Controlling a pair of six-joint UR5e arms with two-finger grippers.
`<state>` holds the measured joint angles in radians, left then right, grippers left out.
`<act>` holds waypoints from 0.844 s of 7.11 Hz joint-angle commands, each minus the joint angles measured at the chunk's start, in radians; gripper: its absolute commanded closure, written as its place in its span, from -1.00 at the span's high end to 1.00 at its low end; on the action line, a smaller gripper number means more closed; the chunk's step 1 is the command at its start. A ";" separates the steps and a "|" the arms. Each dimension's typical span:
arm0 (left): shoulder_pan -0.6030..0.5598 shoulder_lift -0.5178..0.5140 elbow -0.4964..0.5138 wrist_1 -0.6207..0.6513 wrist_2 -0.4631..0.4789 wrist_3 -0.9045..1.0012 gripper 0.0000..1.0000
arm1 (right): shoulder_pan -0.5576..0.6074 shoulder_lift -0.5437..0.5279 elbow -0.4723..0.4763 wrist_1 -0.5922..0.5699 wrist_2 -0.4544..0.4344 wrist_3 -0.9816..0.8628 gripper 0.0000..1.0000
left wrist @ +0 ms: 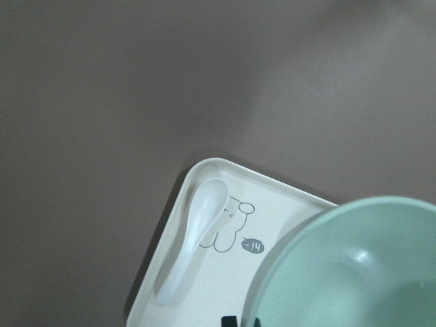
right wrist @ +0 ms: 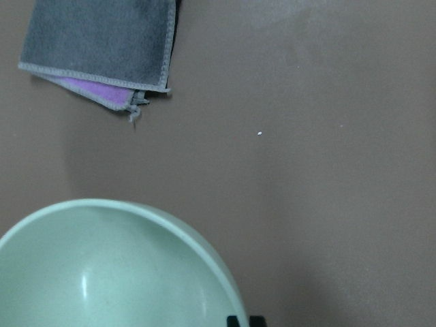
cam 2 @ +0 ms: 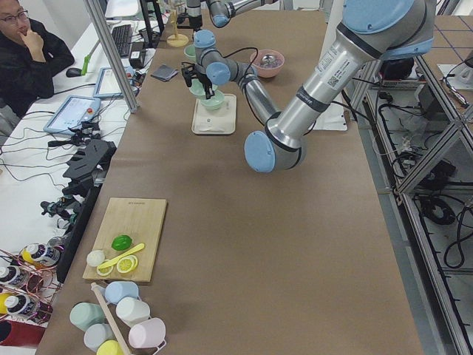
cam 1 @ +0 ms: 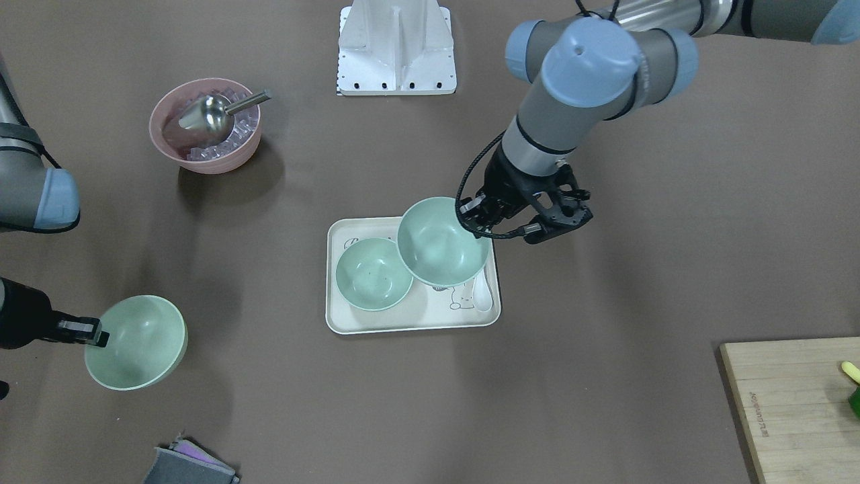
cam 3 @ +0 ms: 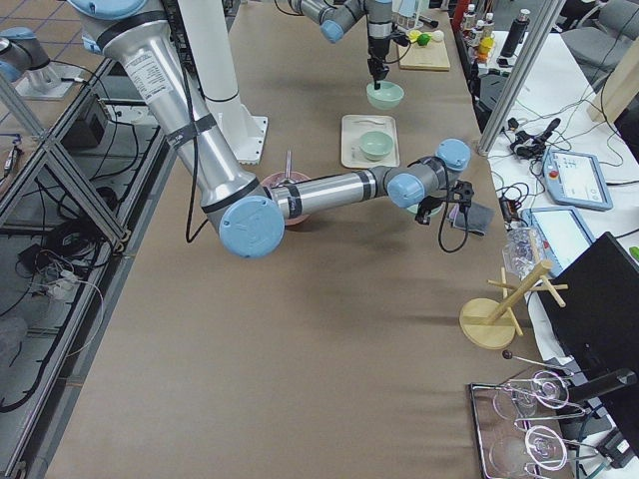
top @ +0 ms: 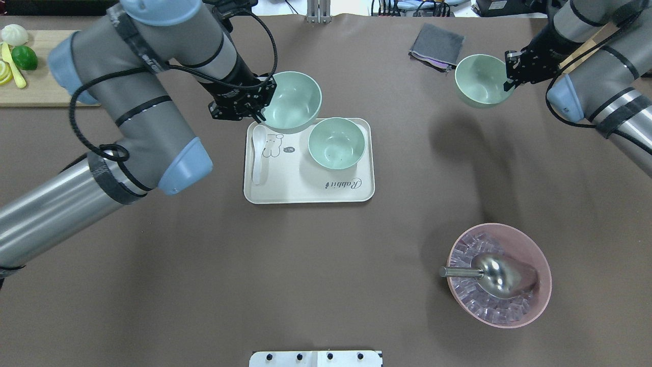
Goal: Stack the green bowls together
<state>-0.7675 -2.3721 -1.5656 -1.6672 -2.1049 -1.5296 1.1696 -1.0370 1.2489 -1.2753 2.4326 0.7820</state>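
Your left gripper (top: 262, 104) pinches 1 green bowl (top: 295, 99) above the tray (top: 295, 188); lowered off-centre, it may knock the resting bowl (top: 336, 142)

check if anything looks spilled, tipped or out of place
Nothing spilled or damaged. The left gripper holds one green bowl by its rim over the tray edge; the right gripper holds a second green bowl near the grey cloth.

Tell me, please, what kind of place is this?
Likely a robotics lab: an operator looking on, a teach pendant beside the table, and aluminium frame posts at its edge.
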 commanded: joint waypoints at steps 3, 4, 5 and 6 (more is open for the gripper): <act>0.138 -0.087 0.200 -0.147 0.156 -0.069 -1.00 | 0.027 0.003 0.006 0.001 0.026 0.000 -1.00; 0.151 -0.088 0.211 -0.163 0.157 -0.078 -1.00 | 0.027 0.003 0.009 0.001 0.026 0.000 -1.00; 0.157 -0.090 0.213 -0.164 0.158 -0.078 -1.00 | 0.027 0.003 0.010 0.001 0.026 0.002 -1.00; 0.159 -0.092 0.213 -0.164 0.163 -0.076 -1.00 | 0.025 0.003 0.010 0.001 0.026 0.002 -1.00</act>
<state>-0.6145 -2.4618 -1.3561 -1.8269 -1.9476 -1.6057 1.1962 -1.0340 1.2584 -1.2748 2.4590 0.7834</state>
